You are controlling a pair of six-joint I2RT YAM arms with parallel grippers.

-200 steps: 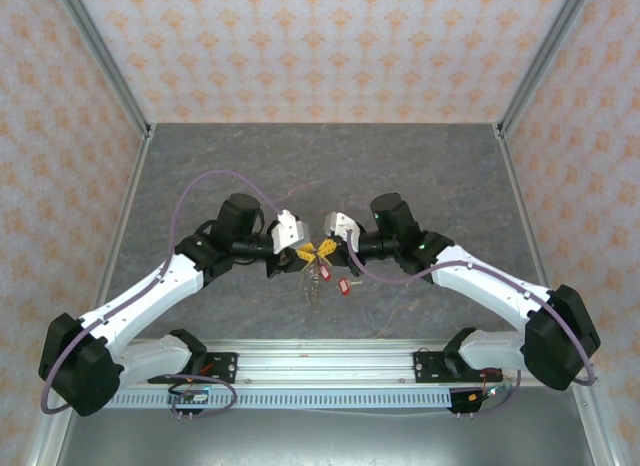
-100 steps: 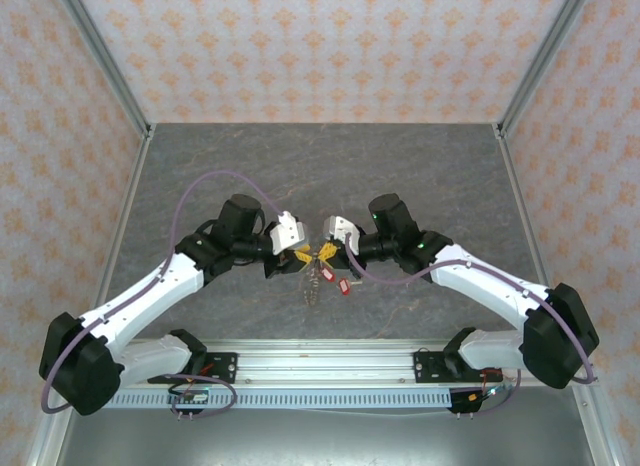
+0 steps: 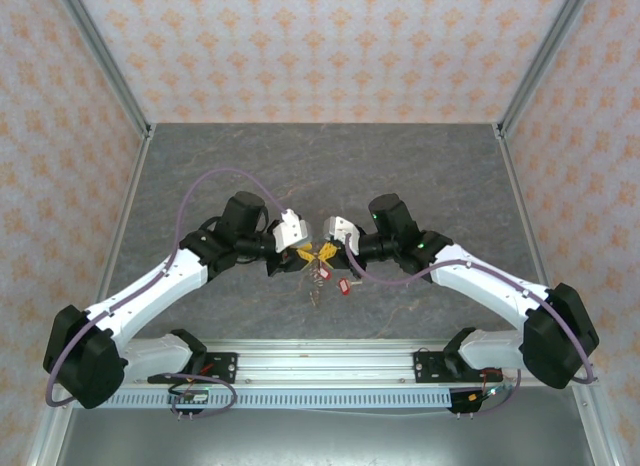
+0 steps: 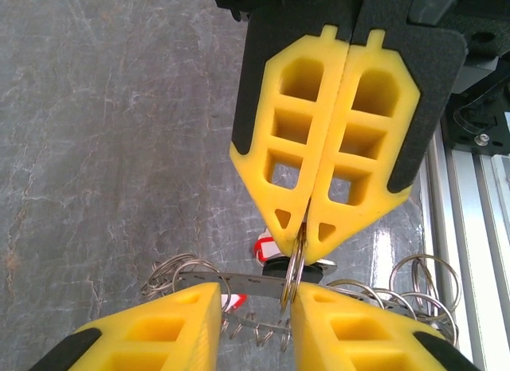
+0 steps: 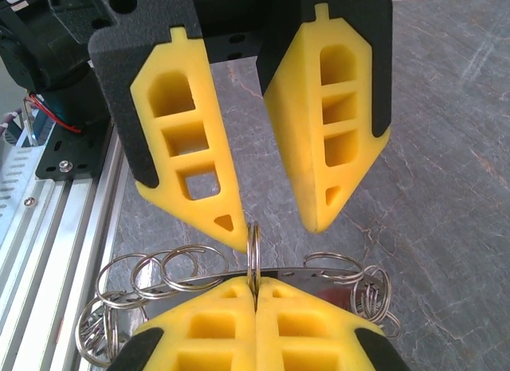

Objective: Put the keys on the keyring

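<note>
Both arms meet mid-table over the grey stone-patterned tabletop point(image 3: 420, 176). Right gripper point(image 5: 255, 287): yellow fingers pressed tight together, pinching the thin grey metal keyring point(image 5: 253, 251), seen edge-on. Left gripper point(image 4: 256, 299): jaws partly apart, nothing clamped, the keyring upright between its tips. Small red-tagged keys point(image 3: 345, 284) sit just beside the grippers, toward the bases. Bunched wire loops point(image 5: 131, 287) crowd a flat metal strip point(image 5: 311, 273).

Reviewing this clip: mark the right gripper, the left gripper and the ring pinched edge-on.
right gripper point(image 4: 301, 250), left wrist view, midway between its shut fingertips.
left gripper point(image 5: 277, 232), right wrist view, midway between its open fingertips.
ring point(image 5: 253, 245), right wrist view, exposed edge above the pinching fingers.
</note>
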